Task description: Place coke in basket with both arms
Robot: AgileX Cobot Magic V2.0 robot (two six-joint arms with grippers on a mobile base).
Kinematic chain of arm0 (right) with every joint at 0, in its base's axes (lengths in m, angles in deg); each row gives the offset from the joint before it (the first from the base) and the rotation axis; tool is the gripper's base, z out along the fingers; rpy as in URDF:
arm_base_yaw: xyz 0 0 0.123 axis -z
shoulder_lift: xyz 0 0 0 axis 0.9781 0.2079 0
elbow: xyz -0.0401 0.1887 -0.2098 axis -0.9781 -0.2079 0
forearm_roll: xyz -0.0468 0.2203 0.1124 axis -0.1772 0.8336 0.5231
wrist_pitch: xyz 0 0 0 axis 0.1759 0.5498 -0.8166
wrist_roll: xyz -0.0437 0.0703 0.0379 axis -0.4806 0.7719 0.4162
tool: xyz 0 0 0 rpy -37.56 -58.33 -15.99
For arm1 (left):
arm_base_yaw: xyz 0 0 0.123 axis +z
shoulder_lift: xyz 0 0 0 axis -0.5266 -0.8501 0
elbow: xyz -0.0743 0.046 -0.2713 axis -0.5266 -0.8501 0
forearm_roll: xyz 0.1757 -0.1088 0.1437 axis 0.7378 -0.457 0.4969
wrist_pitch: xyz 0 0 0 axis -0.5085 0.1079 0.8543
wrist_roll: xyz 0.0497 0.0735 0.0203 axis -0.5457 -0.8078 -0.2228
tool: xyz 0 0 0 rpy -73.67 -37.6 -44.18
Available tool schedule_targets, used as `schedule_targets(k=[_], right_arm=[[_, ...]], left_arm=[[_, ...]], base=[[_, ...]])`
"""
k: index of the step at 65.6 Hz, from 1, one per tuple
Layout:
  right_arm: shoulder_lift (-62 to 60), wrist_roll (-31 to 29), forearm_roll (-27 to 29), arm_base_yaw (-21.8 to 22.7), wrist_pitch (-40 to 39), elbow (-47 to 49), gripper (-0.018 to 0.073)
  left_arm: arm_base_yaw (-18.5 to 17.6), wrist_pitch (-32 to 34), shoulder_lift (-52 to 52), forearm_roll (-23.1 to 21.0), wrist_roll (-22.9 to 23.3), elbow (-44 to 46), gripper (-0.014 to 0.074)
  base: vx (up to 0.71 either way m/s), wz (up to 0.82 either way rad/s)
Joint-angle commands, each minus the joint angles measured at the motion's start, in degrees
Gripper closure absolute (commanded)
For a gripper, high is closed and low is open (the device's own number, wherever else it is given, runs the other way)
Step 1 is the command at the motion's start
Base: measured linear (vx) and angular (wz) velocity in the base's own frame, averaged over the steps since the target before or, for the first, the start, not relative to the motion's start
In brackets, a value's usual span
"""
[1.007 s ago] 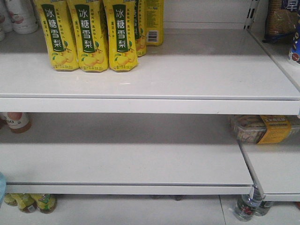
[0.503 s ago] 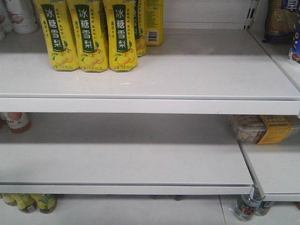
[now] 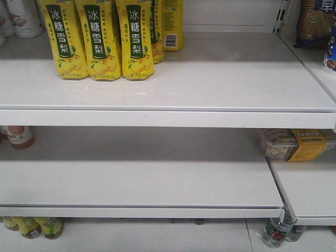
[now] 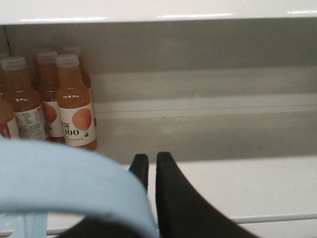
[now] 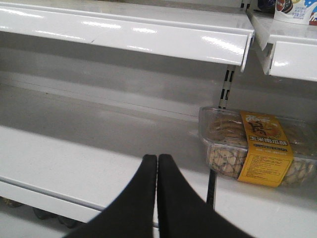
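No coke shows in any view. A pale blue band, the basket's handle, arcs across the lower left of the left wrist view, with a bit of the slotted basket wall under it. My left gripper has its two black fingers nearly together, with only a thin gap, and the handle runs down between them at their base. It points at the lower shelf. My right gripper is shut with nothing in it, over the front of the lower shelf. Neither arm shows in the front view.
Yellow pear-drink bottles stand on the upper shelf. Peach juice bottles stand at the lower shelf's left. A clear snack box with a yellow label lies at the right. More bottles sit under the lower shelf.
A sliver of pale blue at the left edge of the front view earlier is gone. The shelves and bottles stay as they were.
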Motion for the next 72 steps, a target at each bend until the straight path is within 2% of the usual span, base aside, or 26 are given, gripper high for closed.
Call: schedule_targets(k=[1, 72], right_arm=[[1.2, -0.07, -1.53, 0.31, -3.53, 1.55, 0.0568], [1.2, -0.07, -1.53, 0.31, -3.53, 1.55, 0.0568]], left_arm=[[-0.02, 6.12, 1.36, 2.5, -1.85, -0.14, 0.0602], [-0.13, 5.82, 2.68, 2.02, -1.85, -0.18, 0.0602]], base=[[0.0, 0.0], [0.0, 0.0]])
